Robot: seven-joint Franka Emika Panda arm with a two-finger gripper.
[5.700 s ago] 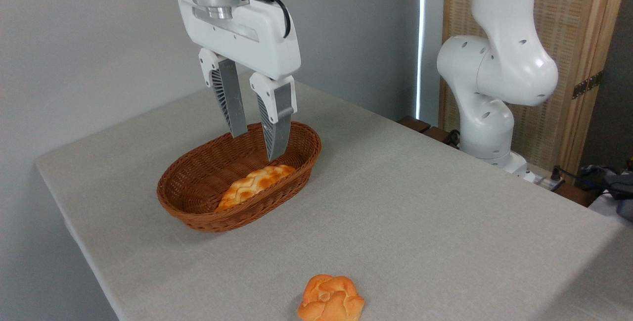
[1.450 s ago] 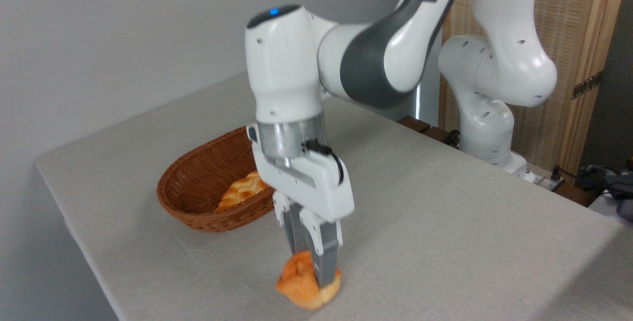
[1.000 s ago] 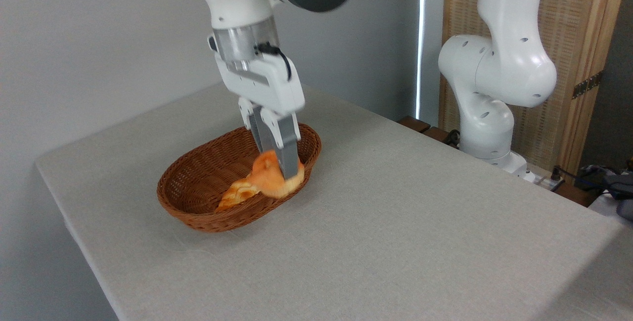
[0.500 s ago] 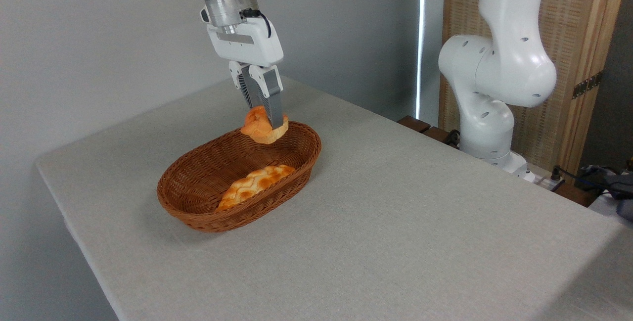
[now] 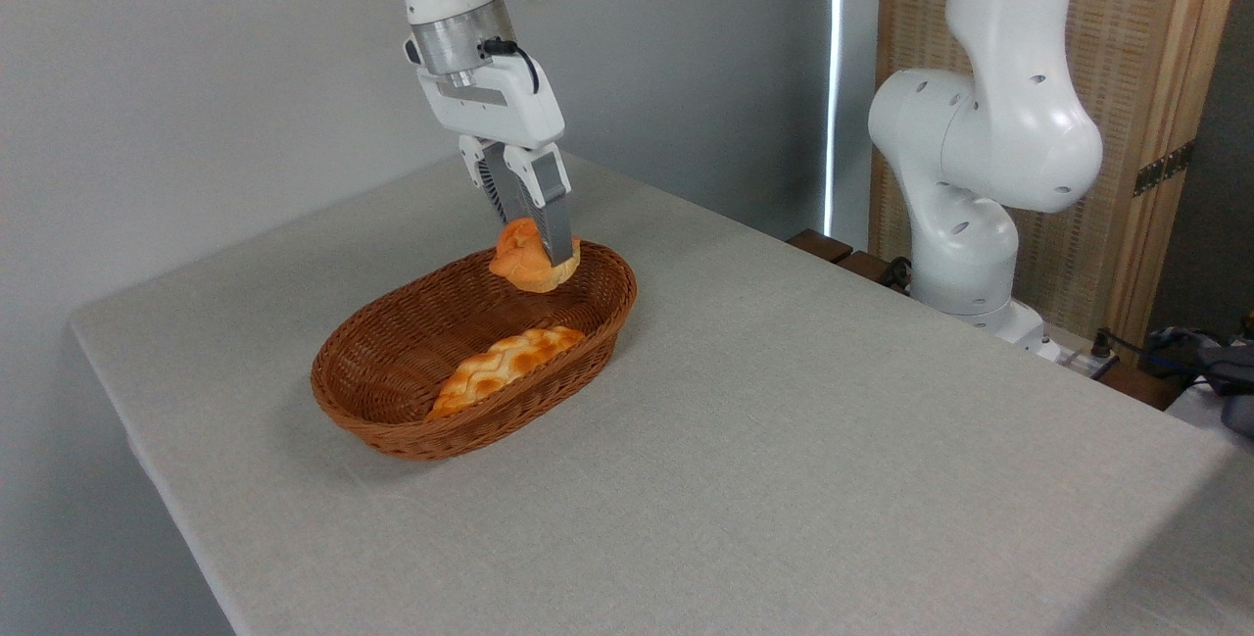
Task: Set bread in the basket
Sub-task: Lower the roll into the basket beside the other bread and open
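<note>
Hovering upper-centre of frame, the gripper (image 5: 537,249) has its fingers opening around the bread (image 5: 529,267) above the basket (image 5: 392,420), far end. We judge placing underway; next, finish the release, probably clear of the loaf (image 5: 505,365).

A loaf (image 5: 505,359) fills the basket's (image 5: 392,415) near half.

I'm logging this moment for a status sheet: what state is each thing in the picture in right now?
bun: in the air over the far end of the basket, being released.
gripper: opening around the bun, pointing down.
basket: upright on the table, holding the braided loaf.
braided loaf: lying inside the basket, untouched.
table: covered with grey cloth.
</note>
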